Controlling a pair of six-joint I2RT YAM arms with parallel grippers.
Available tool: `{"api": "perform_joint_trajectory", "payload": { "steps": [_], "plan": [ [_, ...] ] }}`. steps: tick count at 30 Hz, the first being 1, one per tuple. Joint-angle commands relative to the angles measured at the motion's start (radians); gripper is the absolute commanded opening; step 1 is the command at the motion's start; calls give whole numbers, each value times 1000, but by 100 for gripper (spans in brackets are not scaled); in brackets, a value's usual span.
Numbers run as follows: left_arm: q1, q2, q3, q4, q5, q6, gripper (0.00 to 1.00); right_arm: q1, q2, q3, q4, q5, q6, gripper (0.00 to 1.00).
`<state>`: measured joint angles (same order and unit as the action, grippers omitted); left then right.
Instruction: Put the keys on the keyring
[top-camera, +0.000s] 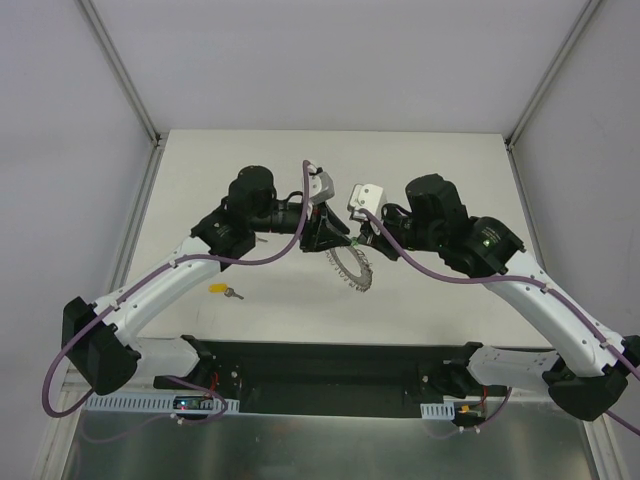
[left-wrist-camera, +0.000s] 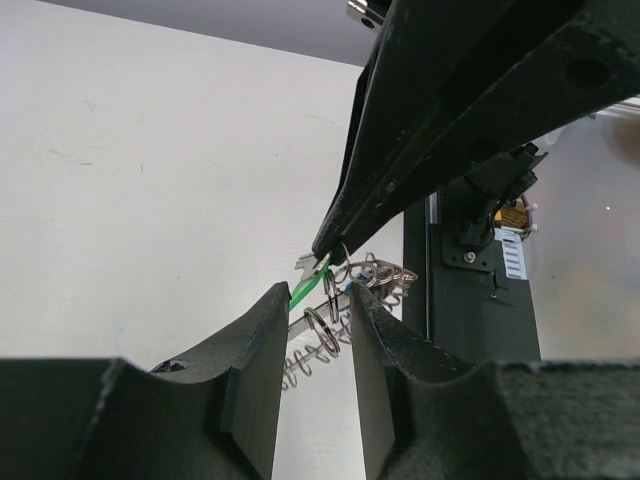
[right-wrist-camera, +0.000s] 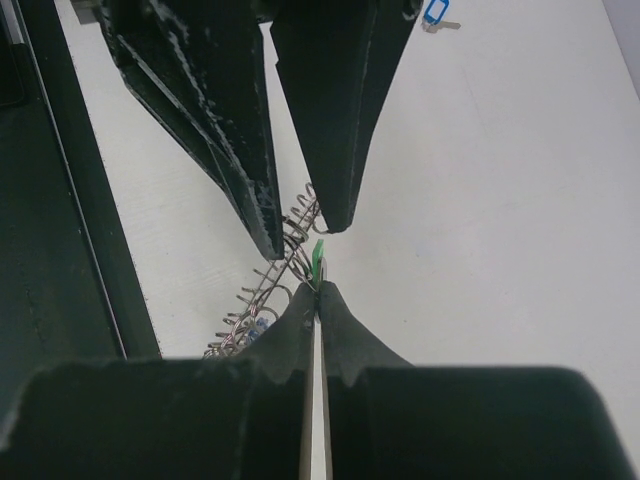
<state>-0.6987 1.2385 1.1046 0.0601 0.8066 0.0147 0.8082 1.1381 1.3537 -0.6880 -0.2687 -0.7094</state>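
Right wrist view: right gripper (right-wrist-camera: 318, 292) pinches the green key (right-wrist-camera: 317, 255), keyring (right-wrist-camera: 255, 295) at its 7 o'clock, left gripper (right-wrist-camera: 300, 238) narrow astride it at 12 o'clock; squeezing may twist the key free.

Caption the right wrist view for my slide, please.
Shut right gripper pinches the green key at the keyring; the open left gripper straddles its coil.

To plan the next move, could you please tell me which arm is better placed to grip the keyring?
Left. The left gripper has its jaws apart on either side of the keyring, while the right gripper is shut, seemingly on the green key.
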Motion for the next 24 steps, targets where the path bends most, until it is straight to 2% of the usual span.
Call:
{"api": "perform_joint_trajectory", "payload": {
  "steps": [1,9,13,14,16,20,24],
  "plan": [
    [-2,18,49,6,13,10,30,11,-9,48,27,16,-15,1],
    [-4,35,38,-11,28,14,23,9,-5,45,27,25,-15,1],
    [-4,27,24,-17,28,21,13,11,-1,44,30,26,-13,1],
    [-4,27,21,-17,31,21,6,11,-1,42,31,28,-10,1],
    [-4,24,20,-17,25,22,0,11,0,38,31,29,-9,1],
    [-5,21,11,-17,-3,21,0,11,-3,22,31,29,1,1],
    [-4,3,-20,10,-107,-12,0,11,-14,-47,50,52,34,1]
  ]
}}
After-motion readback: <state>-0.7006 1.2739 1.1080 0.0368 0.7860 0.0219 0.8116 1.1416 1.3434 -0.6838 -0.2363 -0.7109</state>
